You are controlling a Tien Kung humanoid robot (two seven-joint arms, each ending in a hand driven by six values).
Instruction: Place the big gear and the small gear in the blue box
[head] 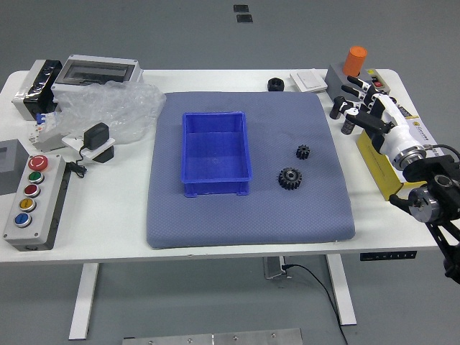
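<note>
Desk: white, its near edge [215, 253] running across in front of me.
Button panel: on my left, five coloured buttons [32, 205].
Mat: grey-blue, under the box and both gears [251, 223].
Big gear: on the mat, right of the blue box and apart from it [290, 178].
Blue box: on the mat's left half, upright and open-topped [215, 189].
Small gear: on the mat, just beyond the big gear and slightly right [302, 152].
Yellow box: right of the mat [374, 167].
My right robot hand: above the desk's right side, fingers spread, pinching nothing [374, 111].
Plastic bag: clear, crumpled, far left [115, 108].
Black ring: beyond the mat [275, 85].
</note>
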